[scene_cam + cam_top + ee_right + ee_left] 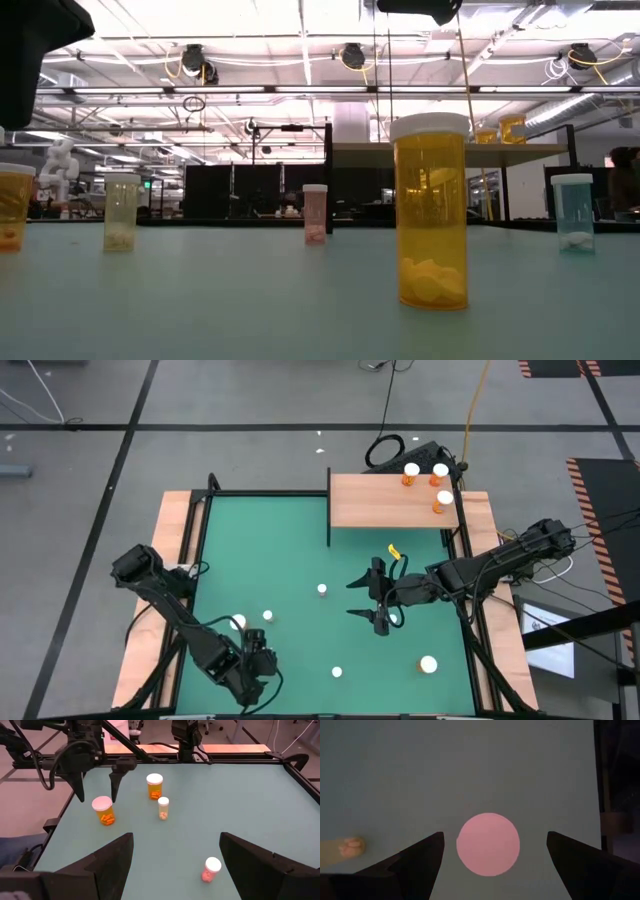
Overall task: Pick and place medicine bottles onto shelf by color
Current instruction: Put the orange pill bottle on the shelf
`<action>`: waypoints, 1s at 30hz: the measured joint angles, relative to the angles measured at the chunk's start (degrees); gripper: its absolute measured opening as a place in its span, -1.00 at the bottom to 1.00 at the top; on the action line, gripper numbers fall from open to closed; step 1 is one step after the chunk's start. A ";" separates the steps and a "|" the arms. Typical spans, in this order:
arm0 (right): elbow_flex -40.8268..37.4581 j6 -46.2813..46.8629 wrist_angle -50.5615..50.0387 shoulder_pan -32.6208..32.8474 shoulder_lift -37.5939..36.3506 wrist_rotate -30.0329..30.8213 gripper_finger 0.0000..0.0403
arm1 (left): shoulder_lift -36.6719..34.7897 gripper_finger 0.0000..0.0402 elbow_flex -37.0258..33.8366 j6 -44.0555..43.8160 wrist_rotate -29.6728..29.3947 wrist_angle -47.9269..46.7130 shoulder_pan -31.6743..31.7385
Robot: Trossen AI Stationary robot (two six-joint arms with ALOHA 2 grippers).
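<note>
My left gripper [98,795] is open near the mat's front left, pointing down over an orange medicine bottle [103,811]. The bottle stands upright on the mat. Its round cap [488,844] lies between the two fingers with a gap on each side. My right gripper [350,600] waits open above the mat's middle right, with nothing between its fingers. The wooden shelf [390,500] stands at the far right and carries three orange bottles [440,473]. More bottles stand on the green mat: an orange one [155,786], a pale one [163,808] and a pink one [211,869].
Two more bottles stand near the mat's front edge [337,672] [428,664]. A small yellow scrap [394,549] is attached to my right gripper's cable. Wooden strips and a black frame [205,500] edge the green mat [290,550], whose far-left part is bare.
</note>
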 joint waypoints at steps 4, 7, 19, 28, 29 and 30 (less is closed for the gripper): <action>0.00 -0.02 0.00 0.00 0.00 0.00 0.45 | 0.00 0.77 0.00 0.36 -2.24 0.24 0.00; 0.00 -0.02 0.00 0.00 0.00 0.00 0.45 | 0.00 0.77 0.00 0.35 -2.75 0.24 0.00; 0.00 -0.02 -0.02 0.00 0.00 -0.02 0.45 | 0.00 0.77 -5.18 -0.83 -2.26 5.47 -0.07; 0.00 -0.02 -0.02 0.00 0.00 -0.02 0.45 | 0.00 0.77 -6.03 -1.57 -1.89 6.16 -0.07; 0.00 -0.02 -0.02 0.00 0.00 -0.02 0.45 | 0.00 0.77 -6.03 -1.53 -1.89 6.35 -0.07; 0.00 -0.02 -0.02 0.00 0.00 -0.02 0.45 | 0.00 0.77 -6.03 -1.47 -1.89 6.53 -0.07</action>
